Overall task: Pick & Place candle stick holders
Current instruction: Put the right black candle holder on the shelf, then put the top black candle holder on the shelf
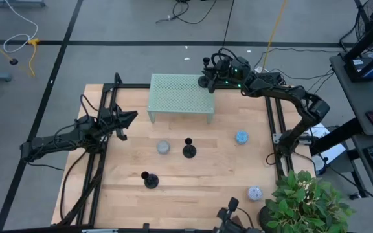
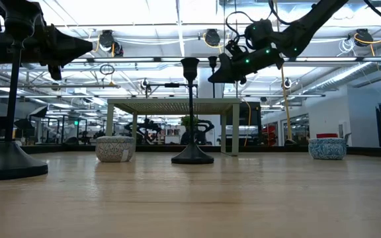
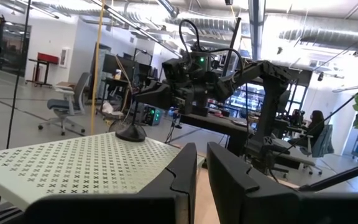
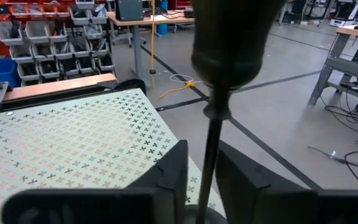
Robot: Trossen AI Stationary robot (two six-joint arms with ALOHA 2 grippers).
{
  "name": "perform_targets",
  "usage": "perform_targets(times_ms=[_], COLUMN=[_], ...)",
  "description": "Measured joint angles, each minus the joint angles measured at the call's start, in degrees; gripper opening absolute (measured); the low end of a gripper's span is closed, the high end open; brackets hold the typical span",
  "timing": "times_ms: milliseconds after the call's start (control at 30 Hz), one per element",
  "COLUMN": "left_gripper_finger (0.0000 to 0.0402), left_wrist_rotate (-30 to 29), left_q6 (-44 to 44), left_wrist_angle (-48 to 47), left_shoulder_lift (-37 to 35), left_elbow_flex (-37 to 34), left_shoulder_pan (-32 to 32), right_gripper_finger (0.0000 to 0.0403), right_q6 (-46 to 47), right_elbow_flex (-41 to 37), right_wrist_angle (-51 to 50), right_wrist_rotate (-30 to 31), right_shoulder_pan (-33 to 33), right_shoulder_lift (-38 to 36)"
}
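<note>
- From overhead, grey floor crossed by dark tape lines surrounded the wooden table (image 1: 193, 194). I saw the pale green perforated shelf (image 1: 180, 97) standing at the table's far side. One candle stick holder (image 1: 206, 80) stood on the shelf's far right corner, with the right gripper (image 1: 210, 71) around its stem. Two more holders stood on the wood: one near the middle (image 1: 189, 150), one nearer the front (image 1: 150, 180). A grey puck (image 1: 164, 147) lay just beside the middle holder, a blue puck (image 1: 241, 137) lay to the right, and a speckled puck (image 1: 255, 193) lay near the potted plant (image 1: 303, 204). The left gripper (image 1: 129, 118) hovered off the shelf's left end.
- At table height, I saw the middle holder (image 2: 192, 155) in front of the shelf (image 2: 172, 104), and the front holder's base (image 2: 8, 162) large at left.
- Through the left wrist camera, my left fingers (image 3: 185, 168) stood almost together, holding nothing; across the shelf (image 3: 73, 165) the right arm hovered over the holder's base (image 3: 131, 132).
- Through the right wrist camera, the holder's stem (image 4: 211, 155) rose between my right fingers (image 4: 173, 171), which stood slightly apart on either side of it; whether they were pressing it, I cannot tell.
</note>
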Motion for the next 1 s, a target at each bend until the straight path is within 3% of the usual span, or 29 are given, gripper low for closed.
perform_targets(times_ms=[300,433,600,800,1000], left_gripper_finger=[0.0040,0.0040,0.0040,0.0040,0.0058], left_wrist_rotate=[4.8,9.6,11.1,11.4,13.0], left_q6=[-1.6,-2.2,-2.1,-1.2,3.4], left_wrist_angle=[0.0,0.0,0.4,2.7,13.9], left_shoulder_lift=[0.0,0.0,0.0,1.8,8.0], left_elbow_flex=[0.0,0.0,0.0,0.0,0.0], left_shoulder_pan=[0.0,0.0,0.0,-1.9,-5.1], right_gripper_finger=[0.0160,0.0200,0.0238,0.0251,0.0243], right_q6=[-1.7,-4.5,-6.5,-6.6,-5.9], right_elbow_flex=[0.0,0.0,0.0,0.0,0.0], right_wrist_angle=[-1.1,-5.4,-13.9,-24.2,-34.1], right_wrist_rotate=[0.0,0.1,0.1,0.1,0.0], right_shoulder_pan=[0.0,0.0,0.1,0.5,2.1], right_shoulder_lift=[-0.1,-2.0,-5.9,-11.6,-17.5])
